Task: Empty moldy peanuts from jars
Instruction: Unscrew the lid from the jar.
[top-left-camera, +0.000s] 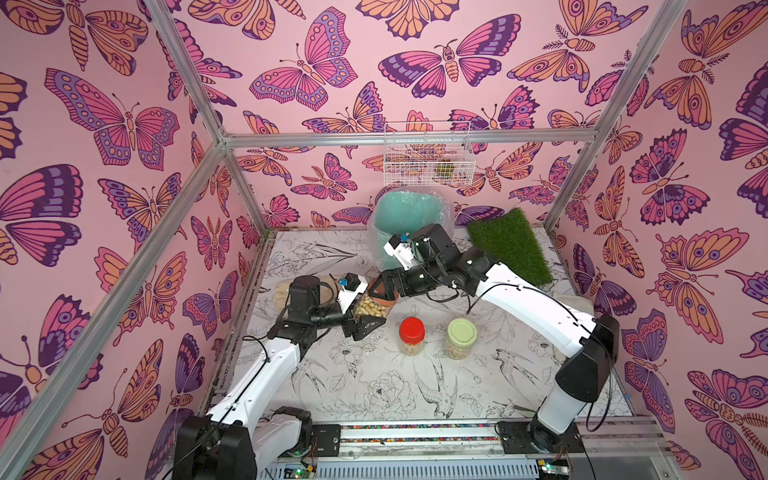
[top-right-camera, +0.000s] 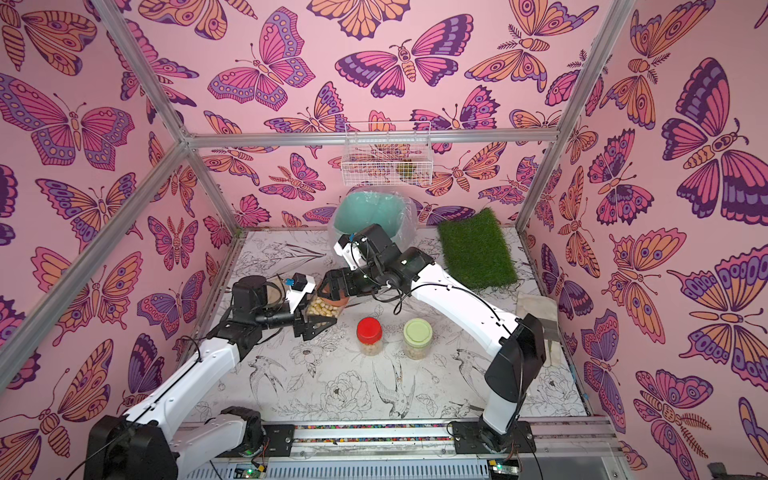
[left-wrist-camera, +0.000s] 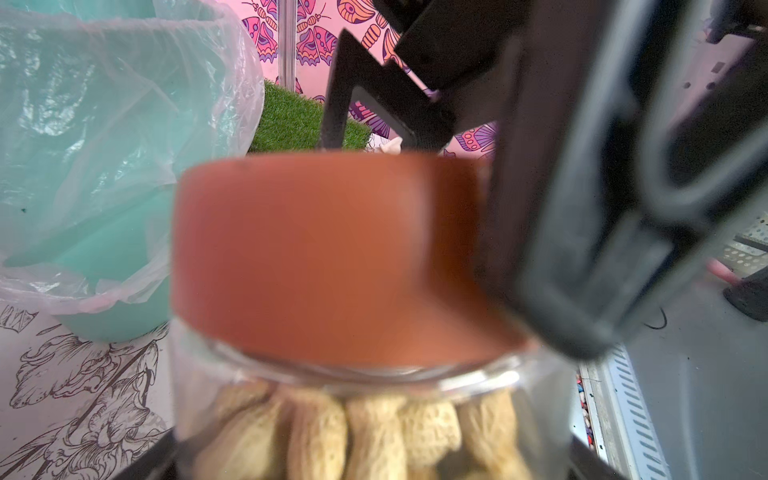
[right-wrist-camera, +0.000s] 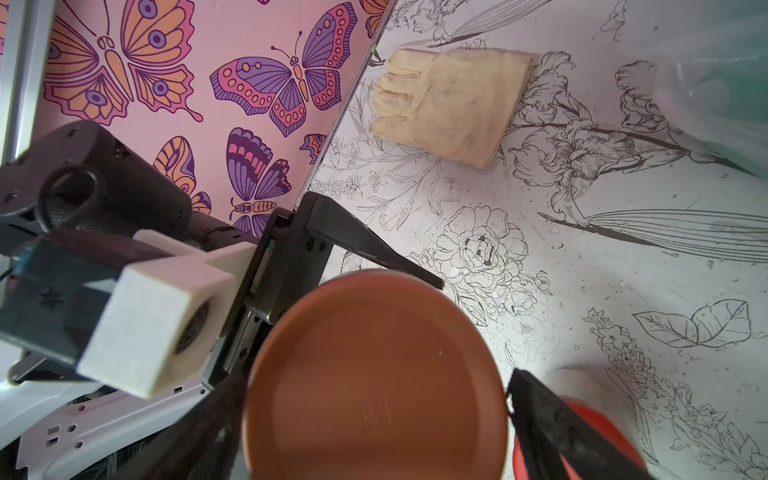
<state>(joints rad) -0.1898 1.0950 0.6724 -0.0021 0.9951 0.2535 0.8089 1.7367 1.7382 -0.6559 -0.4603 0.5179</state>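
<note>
The jar (left-wrist-camera: 365, 386) of moldy peanuts (left-wrist-camera: 374, 432) is clamped in the left fingers (top-left-camera: 365, 326) over the surface's (top-left-camera: 374, 386) left half, presumably so its brown lid (right-wrist-camera: 374, 374), straddled by right fingers (right-wrist-camera: 548, 424) whose grip cannot be told, can be unscrewed.

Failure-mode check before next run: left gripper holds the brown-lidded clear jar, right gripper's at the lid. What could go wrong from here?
1. The clear cylindrical jar, brown round lid on, is tilted in the left gripper over the flower-printed table, short of the mint-green plastic-lined bin; once opened, pale peanuts may spill.
2. The right gripper flanks the wide lid at its rim; clamping is unclear, so it might slip when twisting.
3. The red-lidded clear jar stands close by and could be knocked.
</note>
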